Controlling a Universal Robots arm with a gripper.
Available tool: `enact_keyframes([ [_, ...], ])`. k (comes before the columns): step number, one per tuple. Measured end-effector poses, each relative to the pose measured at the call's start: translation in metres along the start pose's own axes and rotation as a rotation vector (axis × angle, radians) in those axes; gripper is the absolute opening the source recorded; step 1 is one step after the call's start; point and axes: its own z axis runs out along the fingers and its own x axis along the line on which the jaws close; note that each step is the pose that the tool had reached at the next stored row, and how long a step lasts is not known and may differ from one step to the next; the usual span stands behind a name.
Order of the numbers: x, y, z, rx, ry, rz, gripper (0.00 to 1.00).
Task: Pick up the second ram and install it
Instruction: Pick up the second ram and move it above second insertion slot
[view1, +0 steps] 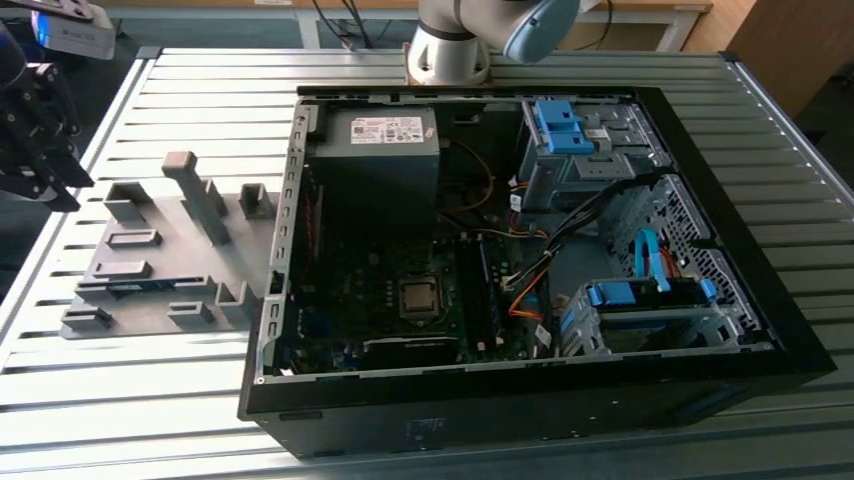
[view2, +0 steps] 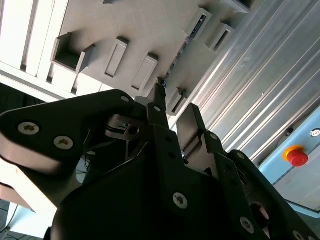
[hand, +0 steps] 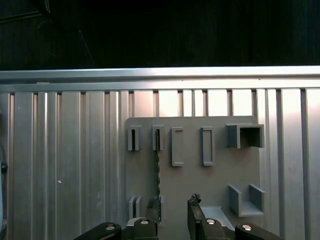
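**DESK:** What am I looking at, starting from the arm?

**OPERATOR:** My tool (hand: 174, 214) hangs above the grey holder plate (hand: 200, 170), part open and gripping nothing. Both wrist views show bare space between the fingers (view2: 160, 110).

**DESK:** And the part itself?

**OPERATOR:** The second ram (hand: 158, 170) stands on its long edge in the plate, with each end caught between small slot blocks. That is why so thin a board stands upright and offers its top edge to a grasp from above. In the first wrist view it lines up with one finger rather than the gap. I judge the tool off-centre and not touching it.

**DESK:** Anything crowding it?

**OPERATOR:** Neighbouring slot blocks (hand: 177, 146) sit just beside it and look empty. Two open box blocks (hand: 245, 136) stand further off on the same plate. The plate lies on the slatted metal tabletop (view1: 134, 400), just beside the open PC case (view1: 534, 415), on the exterior view's left. The case's side wall rises between the plate and the motherboard (view1: 400, 290). Cables (view1: 554, 245) and blue drive cages (view1: 567, 125) crowd the board's other side. A red stop button (view2: 297, 156) sits beyond the tabletop's edge in the second wrist view.
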Motion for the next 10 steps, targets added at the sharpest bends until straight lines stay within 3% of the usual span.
enact_keyframes([
  [10, 0.0000, 0.0000, 0.0051, 0.0002, -0.0001, 0.000, 0.37],
])
